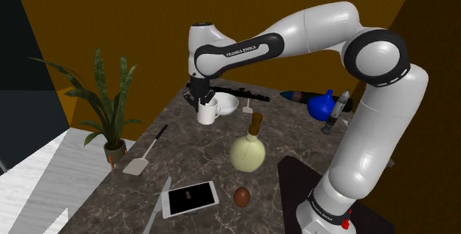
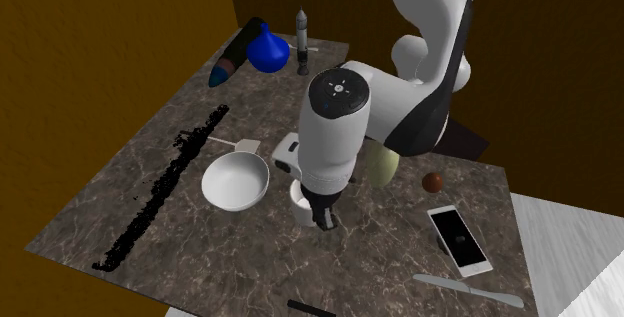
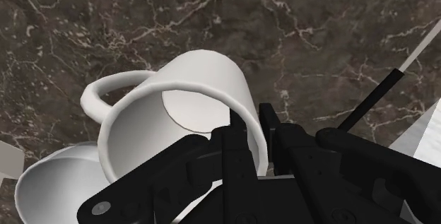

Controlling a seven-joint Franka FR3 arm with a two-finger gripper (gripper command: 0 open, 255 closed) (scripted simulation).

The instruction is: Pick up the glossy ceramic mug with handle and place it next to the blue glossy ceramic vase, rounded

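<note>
A white mug [image 1: 208,113] [image 2: 303,203] with a loop handle is beside a white bowl [image 1: 227,104] [image 2: 236,181] on the dark marble countertop [image 1: 295,136]. My black gripper [image 1: 201,101] [image 2: 325,215] comes down onto it from above. In the wrist view the gripper [image 3: 256,134] is shut on the mug [image 3: 205,95], with one finger inside the rim and one outside, on the side away from the handle. The mug is upright beside the bowl [image 3: 49,187]. The rounded blue vase [image 1: 321,105] [image 2: 267,53] stands far off at the back of the counter.
A pale yellow flask [image 1: 247,151] stands mid-counter, with a phone [image 1: 190,198], a brown ball [image 1: 241,195], a spatula [image 1: 140,162] and a knife [image 1: 159,210] nearer the front. A slim bottle [image 1: 340,107] and a dark tube [image 1: 295,94] flank the vase. A potted plant [image 1: 111,107] stands beyond the counter's edge.
</note>
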